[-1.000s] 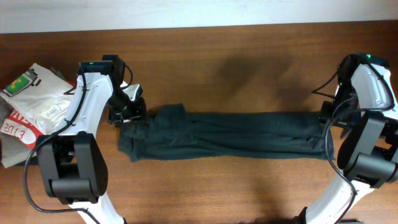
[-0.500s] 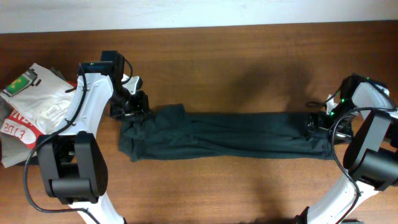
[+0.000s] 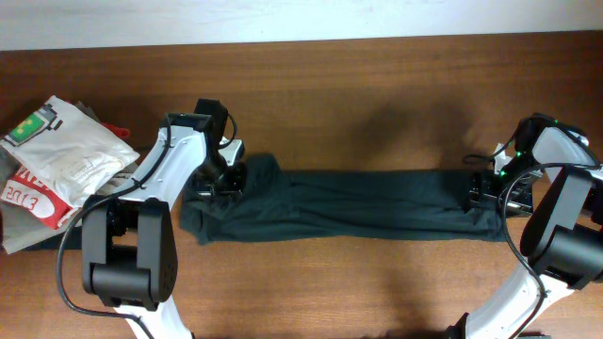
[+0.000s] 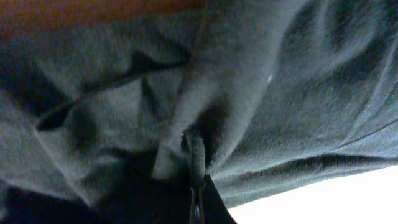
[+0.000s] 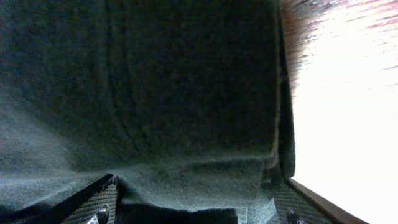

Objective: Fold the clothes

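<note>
The clothes (image 3: 358, 207), a black T-shirt, lie folded into a long narrow strip across the middle of the wooden table (image 3: 358, 104). No letters show on the shirt. My left gripper (image 3: 224, 179) sits on the strip's left end. In the left wrist view the left gripper (image 4: 196, 186) has its fingers pressed together, pinching a ridge of the black fabric (image 4: 280, 93). My right gripper (image 3: 480, 188) rests at the strip's right end. In the right wrist view the right gripper (image 5: 193, 190) is open, its fingers (image 5: 93, 202) spread wide with the shirt's edge (image 5: 186, 93) between them.
A white plastic bag with a green label (image 3: 61, 151) lies at the far left on a red-and-white printed bag (image 3: 24, 193). Both arm bases stand at the table's front corners. A pale wall runs along the far table edge.
My left gripper moved slightly right and down onto the shirt's left end, bunching the corner. My right gripper came down onto the right end and has stayed there.
</note>
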### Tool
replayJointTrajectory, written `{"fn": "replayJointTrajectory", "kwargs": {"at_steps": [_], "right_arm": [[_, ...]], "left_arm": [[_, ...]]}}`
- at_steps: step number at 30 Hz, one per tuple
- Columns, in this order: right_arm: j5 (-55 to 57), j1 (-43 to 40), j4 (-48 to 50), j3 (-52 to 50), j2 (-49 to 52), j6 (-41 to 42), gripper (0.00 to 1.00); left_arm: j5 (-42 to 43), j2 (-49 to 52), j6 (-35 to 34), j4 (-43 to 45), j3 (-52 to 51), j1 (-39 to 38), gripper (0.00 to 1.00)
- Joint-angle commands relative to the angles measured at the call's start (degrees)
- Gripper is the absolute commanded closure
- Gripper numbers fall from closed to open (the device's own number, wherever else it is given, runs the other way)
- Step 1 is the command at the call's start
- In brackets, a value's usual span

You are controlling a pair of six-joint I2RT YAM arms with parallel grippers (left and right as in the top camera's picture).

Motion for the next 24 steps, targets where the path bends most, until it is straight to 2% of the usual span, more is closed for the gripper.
{"fn": "replayJointTrajectory", "kwargs": {"at_steps": [1, 5, 7, 8, 9, 10, 11, 12, 14, 18, 21, 22, 24], "right_arm": [[-1.46, -0.13, 0.92, -0.87, -0.02, -0.61, 0.18], [-1.44, -0.15, 1.09, -0.87, -0.02, -0.61, 0.18], [-1.44, -0.13, 1.07, -0.87, -0.02, -0.61, 0.18], [-1.46, -0.13, 1.07, -0.87, -0.02, -0.61, 0.18], [-1.46, -0.15, 1.07, -0.87, -0.02, -0.61, 0.18], [-1.46, -0.13, 1.05, -0.87, -0.02, -0.61, 0.18], [-1.46, -0.13, 1.05, -0.87, -0.02, -0.61, 0.18], [-1.46, -0.13, 1.09, -0.87, -0.02, -0.61, 0.18], [-1.46, -0.13, 1.2, -0.87, -0.02, -0.61, 0.18], [-1.46, -0.13, 1.29, -0.87, -0.02, -0.61, 0.18], [-1.46, -0.13, 1.29, -0.87, -0.02, -0.61, 0.18], [-1.46, -0.13, 1.29, -0.87, -0.02, -0.61, 0.18], [-1.46, -0.13, 1.29, -0.87, -0.02, -0.61, 0.18]], "left_arm": [[-0.44, -2.56, 3.06, -7.08, 0.17, 0.04, 1.0], [-0.46, -4.9, 7.23, -14.38, 0.33, 0.04, 1.0], [-2.08, -4.9, 7.17, -11.28, 0.33, 0.17, 1.0], [-2.99, -4.9, 7.15, -9.64, 0.33, 0.2, 0.95], [-4.2, -4.9, 7.15, -8.11, 0.33, 0.2, 0.85], [-5.57, -4.9, 6.99, -6.95, 0.33, 0.2, 0.71], [-7.48, -4.9, 5.6, -5.64, 0.33, 0.2, 0.47], [-8.31, -4.9, 4.02, -3.82, 0.33, 0.2, 0.38], [-7.93, -4.9, 1.86, 1.84, 0.35, 0.2, 0.32], [-6.67, -4.59, 1.7, 11.41, 0.33, 0.2, 0.33], [-4.5, -2.54, 1.75, 14.97, 0.33, -0.02, 0.45], [-3.61, -1.53, 1.75, 15.47, 0.28, -0.02, 0.53], [-2.08, 1.11, 1.75, 15.41, 0.28, -0.02, 0.55]]}}
